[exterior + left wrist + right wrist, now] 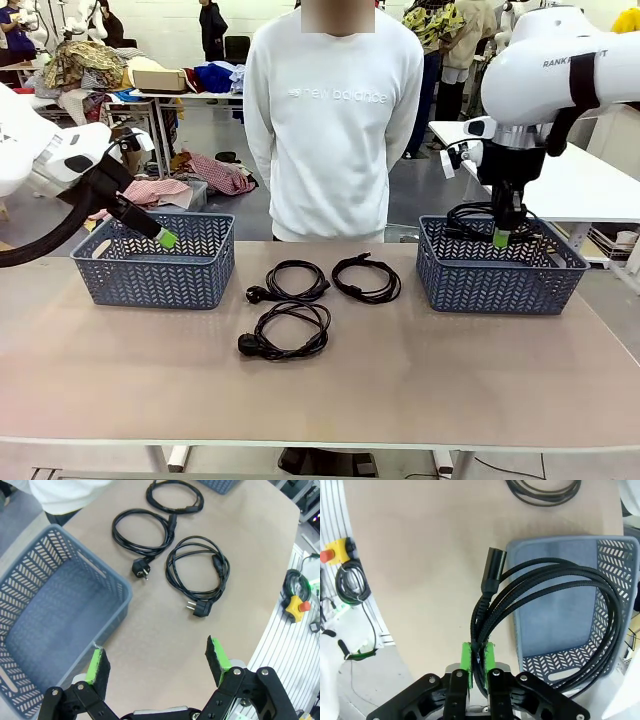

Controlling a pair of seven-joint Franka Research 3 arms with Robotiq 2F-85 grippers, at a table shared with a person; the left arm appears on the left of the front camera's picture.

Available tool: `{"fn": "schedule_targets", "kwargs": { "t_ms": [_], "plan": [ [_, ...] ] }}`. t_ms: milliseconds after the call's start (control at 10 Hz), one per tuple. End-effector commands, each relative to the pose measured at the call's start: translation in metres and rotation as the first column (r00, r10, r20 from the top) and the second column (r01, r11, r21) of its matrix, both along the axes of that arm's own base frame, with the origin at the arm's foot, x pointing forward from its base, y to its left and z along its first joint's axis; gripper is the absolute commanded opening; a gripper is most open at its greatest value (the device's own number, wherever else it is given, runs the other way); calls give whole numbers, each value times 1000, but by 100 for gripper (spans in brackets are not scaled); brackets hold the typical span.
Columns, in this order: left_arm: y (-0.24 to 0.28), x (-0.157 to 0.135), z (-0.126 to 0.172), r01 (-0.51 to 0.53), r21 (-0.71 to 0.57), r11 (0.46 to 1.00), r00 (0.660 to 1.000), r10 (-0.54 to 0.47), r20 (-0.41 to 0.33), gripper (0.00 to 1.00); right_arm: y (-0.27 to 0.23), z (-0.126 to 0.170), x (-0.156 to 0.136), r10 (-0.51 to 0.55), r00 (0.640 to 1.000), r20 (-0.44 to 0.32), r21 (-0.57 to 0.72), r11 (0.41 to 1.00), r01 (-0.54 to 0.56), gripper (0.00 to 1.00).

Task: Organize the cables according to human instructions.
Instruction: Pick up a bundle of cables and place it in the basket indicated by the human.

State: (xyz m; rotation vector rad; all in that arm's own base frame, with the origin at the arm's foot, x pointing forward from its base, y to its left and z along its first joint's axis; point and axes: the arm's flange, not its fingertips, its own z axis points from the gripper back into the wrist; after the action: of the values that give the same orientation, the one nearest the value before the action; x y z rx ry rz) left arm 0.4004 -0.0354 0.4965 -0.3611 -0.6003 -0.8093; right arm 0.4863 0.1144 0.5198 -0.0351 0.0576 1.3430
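- R gripper (478,652): fingers (465,656) closed, green pads pinched on strands of cord A (530,575) (thin black power cord, round coil). Arm points straight down.
- L gripper (156,652): fingers (96,666) spread wide, green pads well apart. Arm tilted. Tip sits over a corner of left basket (117,605) (blue-grey woven plastic). One pad is above its rim, the other above bare table (165,625) (pale brown top).
- Table: carries both baskets + three loose cords mid-surface.
- Far edge: person (335,130) in white crew-neck sweatshirt, lettering across chest. Stands facing the robot, roughly midway between baskets.
- Left basket: on robot's L side of table.
- right basket (490,285) (same blue-grey weave): on robot's R side. R gripper is directly over it, tip well above rim.
- Cord A: hangs from R gripper. Loops spread over right basket's floor in R wrist view. Can't tell if they touch it. Straight connector end (492,572) juts past basket edge, over table.
- cord B (285,332): black coil, nearest the robot, between baskets. B plug (248,345), chunky and round, is at its left.
- cord C (292,280): black coil just behind B. C plug (257,294) is at its left.
- cord D (367,277): black coil just beside C, toward right basket. Can't tell if C + D touch.
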Motion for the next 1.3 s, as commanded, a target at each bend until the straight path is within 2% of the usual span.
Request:
{"fn": "schedule_targets", "kwargs": {
  "t_ms": [0,300,400,800,1200],
  "plan": [
    [2,0,-3,19,-20,1000,1000,-19,10,100,4,5,-12,-4,1000,6,-2,1000,4,0],
    [2,0,-3,19,-20,1000,1000,-19,10,100,4,5,-12,-4,1000,6,-2,1000,4,0],
    [2,0,-3,19,-20,1000,1000,-19,10,100,7,6,-7,14,1000,4,-3,1000,-14,12],
    [2,0,-3,19,-20,1000,1000,-19,10,100,-16,-24,26,18,997,70,6,1000,-19,12],
    [2,0,-3,19,-20,1000,1000,-19,10,100,-41,-50,56,43,997,70,-10,999,-43,12]
  ]
}}
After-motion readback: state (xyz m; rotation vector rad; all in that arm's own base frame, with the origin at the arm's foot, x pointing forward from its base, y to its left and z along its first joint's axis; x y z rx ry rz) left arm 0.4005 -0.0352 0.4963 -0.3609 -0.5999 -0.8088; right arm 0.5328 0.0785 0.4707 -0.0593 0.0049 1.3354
